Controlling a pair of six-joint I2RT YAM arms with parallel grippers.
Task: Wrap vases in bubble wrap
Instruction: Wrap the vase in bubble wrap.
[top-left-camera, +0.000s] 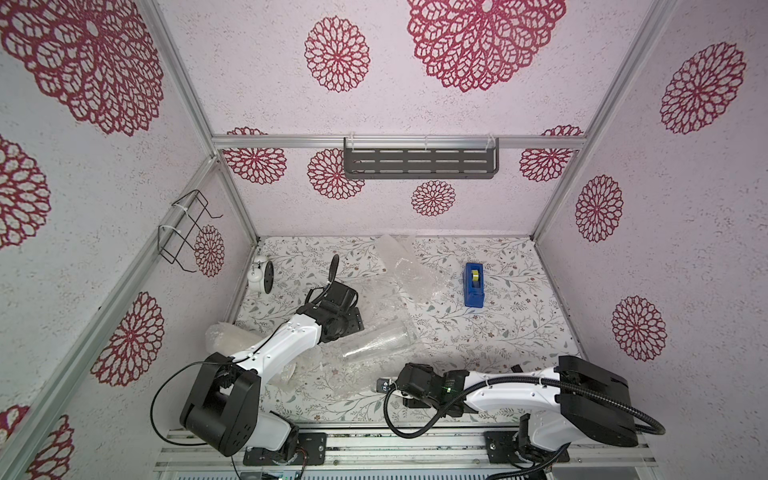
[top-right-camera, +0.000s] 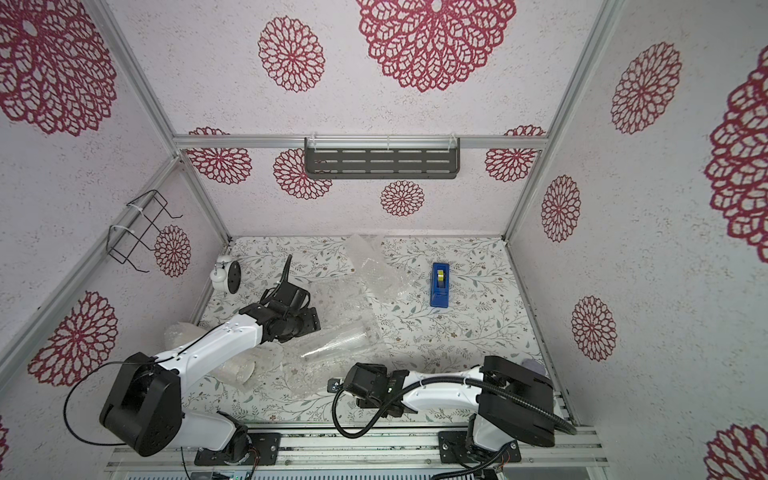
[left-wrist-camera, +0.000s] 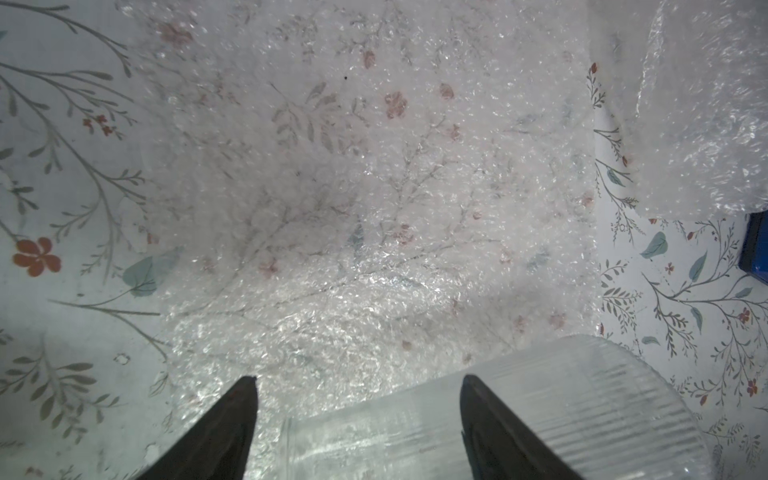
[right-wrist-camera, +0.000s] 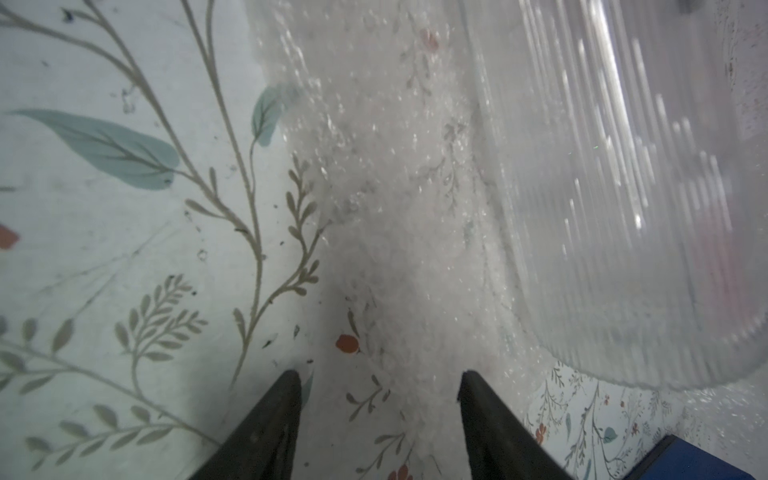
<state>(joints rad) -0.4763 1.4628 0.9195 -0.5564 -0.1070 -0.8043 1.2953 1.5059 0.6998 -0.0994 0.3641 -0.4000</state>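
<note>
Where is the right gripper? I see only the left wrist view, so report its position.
Observer: Near the front edge of the table, the right gripper is low, jaws apart over the border of the bubble wrap sheet that the clear ribbed vase lies on.
Operator: Now name the blue thing at my frame's edge.
Observer: It is a blue tape dispenser, on the table farther back than the vase and apart from the wrap.

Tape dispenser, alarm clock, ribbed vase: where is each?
tape dispenser (top-left-camera: 473, 293): in a top view, blue body.
alarm clock (top-left-camera: 255, 277): in a top view, white case.
ribbed vase (top-left-camera: 376, 343): in a top view, side wall.
</note>
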